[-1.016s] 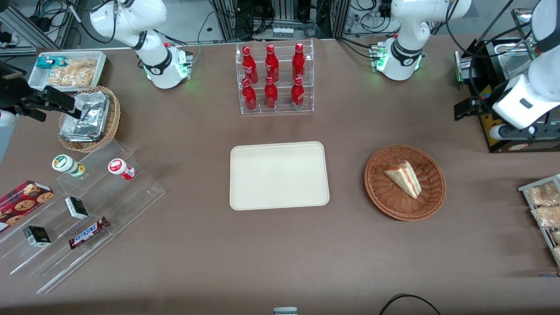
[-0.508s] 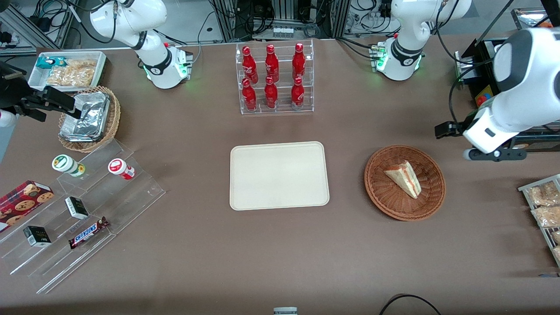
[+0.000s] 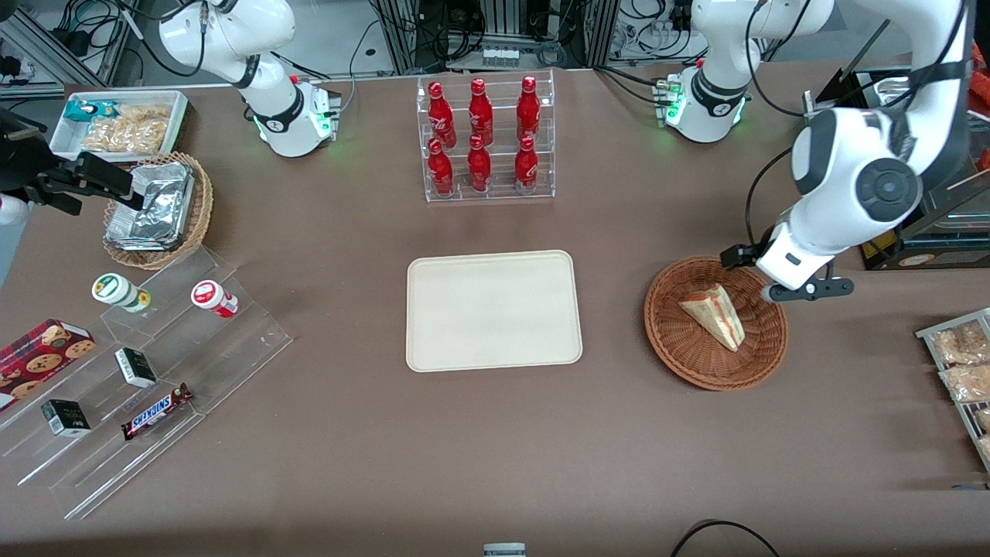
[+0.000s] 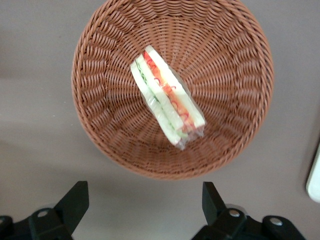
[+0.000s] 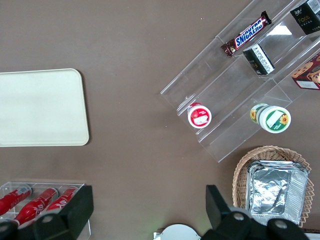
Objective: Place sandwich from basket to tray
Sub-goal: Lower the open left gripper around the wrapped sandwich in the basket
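Gripper (image 4: 142, 207) wide open, nothing between its fingers (image 4: 75, 205), hanging above the table just off the basket (image 4: 100, 125) rim, on the side farther from the front camera. In front view the gripper itself is mostly hidden under the white wrist of the left arm (image 3: 851, 186); only dark bits poke out at the basket (image 3: 673, 340) edge, so the gap shows in the wrist view alone. Sandwich (image 4: 167, 97) lies in the basket, roughly mid-floor, on its side: pale bread wedge, red and green filling stripes along the cut face, clear wrap with a crimped bit at the wide end. Front view shows the sandwich (image 3: 715, 315) as a tan triangle with a red streak; green hard to make out there. Basket is round, reddish-brown wicker, its top rim cut off in the wrist view. Tray (image 3: 493, 309), cream, rounded corners, bare, sits well apart from the basket toward the parked arm's end; only a sliver of the tray (image 4: 315, 175) shows in the wrist view.
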Available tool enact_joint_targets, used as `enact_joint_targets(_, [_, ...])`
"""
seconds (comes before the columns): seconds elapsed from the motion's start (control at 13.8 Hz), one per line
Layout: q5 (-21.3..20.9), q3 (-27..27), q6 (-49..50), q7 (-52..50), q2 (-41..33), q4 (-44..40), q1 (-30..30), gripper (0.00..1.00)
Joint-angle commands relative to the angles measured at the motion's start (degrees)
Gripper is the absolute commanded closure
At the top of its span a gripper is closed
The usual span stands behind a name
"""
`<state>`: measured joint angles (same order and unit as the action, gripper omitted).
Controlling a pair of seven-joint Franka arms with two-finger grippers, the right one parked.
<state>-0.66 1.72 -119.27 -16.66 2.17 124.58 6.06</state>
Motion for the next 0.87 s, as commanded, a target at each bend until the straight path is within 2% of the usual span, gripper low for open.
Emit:
enact_joint_targets(0.0, [-0.39, 0.03, -6.92, -12.30, 0.29, 3.38, 0.71, 0.00])
enact_joint_targets(0.36, [0.05, 0.03, -13.25, -37.17, 4.41, 3.21, 2.38, 0.00])
enact_joint_targets(0.8, [0.57, 0.03, -16.59, -44.32, 7.40, 3.30, 2.29, 0.00])
